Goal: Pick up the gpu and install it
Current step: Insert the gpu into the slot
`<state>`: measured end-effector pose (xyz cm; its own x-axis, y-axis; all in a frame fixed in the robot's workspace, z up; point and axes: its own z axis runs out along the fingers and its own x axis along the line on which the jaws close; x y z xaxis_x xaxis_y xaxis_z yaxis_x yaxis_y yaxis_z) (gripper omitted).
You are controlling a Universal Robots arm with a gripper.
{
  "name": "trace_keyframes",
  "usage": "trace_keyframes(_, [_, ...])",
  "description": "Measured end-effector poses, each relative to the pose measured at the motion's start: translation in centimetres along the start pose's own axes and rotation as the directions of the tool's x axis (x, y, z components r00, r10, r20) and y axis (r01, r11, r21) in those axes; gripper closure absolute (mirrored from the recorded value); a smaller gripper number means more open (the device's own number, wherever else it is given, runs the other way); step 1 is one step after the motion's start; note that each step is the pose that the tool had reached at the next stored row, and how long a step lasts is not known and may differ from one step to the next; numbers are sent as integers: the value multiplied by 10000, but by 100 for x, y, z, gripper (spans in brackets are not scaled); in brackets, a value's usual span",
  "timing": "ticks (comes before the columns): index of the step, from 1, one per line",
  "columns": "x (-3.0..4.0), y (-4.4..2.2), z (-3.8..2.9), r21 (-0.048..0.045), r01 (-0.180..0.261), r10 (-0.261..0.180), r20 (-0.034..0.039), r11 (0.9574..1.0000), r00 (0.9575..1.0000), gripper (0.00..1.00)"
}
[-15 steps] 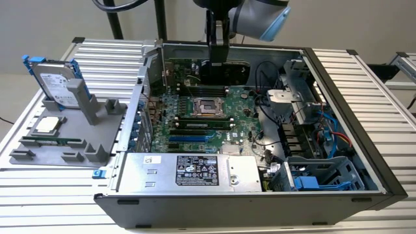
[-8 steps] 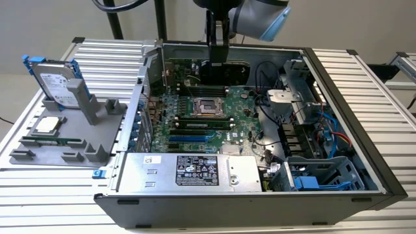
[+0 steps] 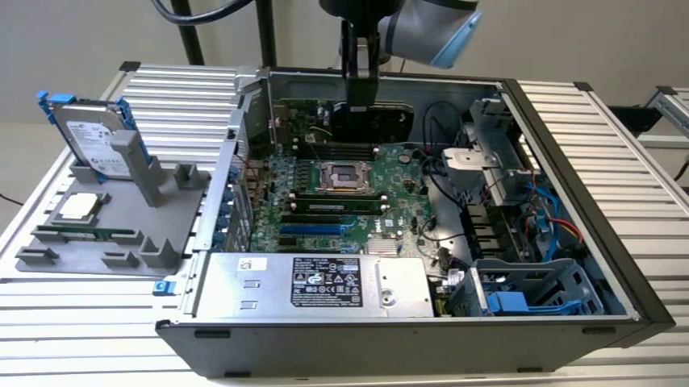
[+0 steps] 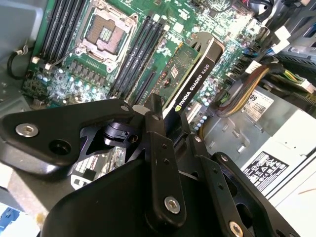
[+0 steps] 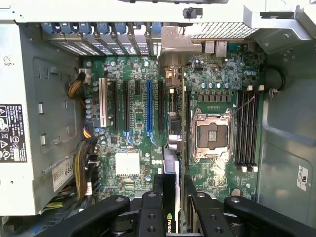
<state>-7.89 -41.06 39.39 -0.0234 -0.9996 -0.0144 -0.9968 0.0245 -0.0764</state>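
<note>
Alignment is the whole matter here: the gpu [image 4: 190,74] hangs edge-down in the pincer [image 4: 173,121], whose fingers are clamped on its two faces near the middle of its length, so the card's long axis runs out to both sides of the grip. In the first wrist view that axis lies parallel with the expansion slots [image 5: 148,106] on the motherboard [image 5: 222,74], but the card sits to one side of them, nearer the CPU socket [image 5: 211,136]. In the exterior view it is held over the far part of the open case [image 3: 377,347], with the slots on the socket's near side. It does not look seated.
</note>
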Motion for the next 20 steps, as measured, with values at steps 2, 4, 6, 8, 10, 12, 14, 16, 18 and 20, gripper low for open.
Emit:
trace_keyframes(2, [0, 0, 2, -1, 0, 0, -2, 10000, 10000, 100])
trace_keyframes(4, [0, 0, 3, 0, 0, 0, 0, 10000, 10000, 100])
trace_keyframes(6, [0, 1, 7, 1, 0, 0, 1, 10000, 10000, 100])
trace_keyframes(8, [0, 1, 11, 0, 0, 0, -2, 10000, 10000, 100])
trace_keyframes(10, [0, 1, 16, 1, 0, 0, -1, 10000, 10000, 100])
trace_keyframes(12, [0, 2, 22, 0, 0, 0, -4, 10000, 10000, 100])
trace_keyframes(14, [0, 2, 30, 1, 1, -1, -4, 10000, 10000, 100])
trace_keyframes(16, [0, 3, 38, 1, 0, 0, -4, 10000, 10000, 100])
trace_keyframes(18, [-1, 4, 48, 3, 0, 0, -5, 10000, 10000, 100])
trace_keyframes(20, [-2, 5, 59, 5, 0, 0, -6, 10000, 10000, 100])
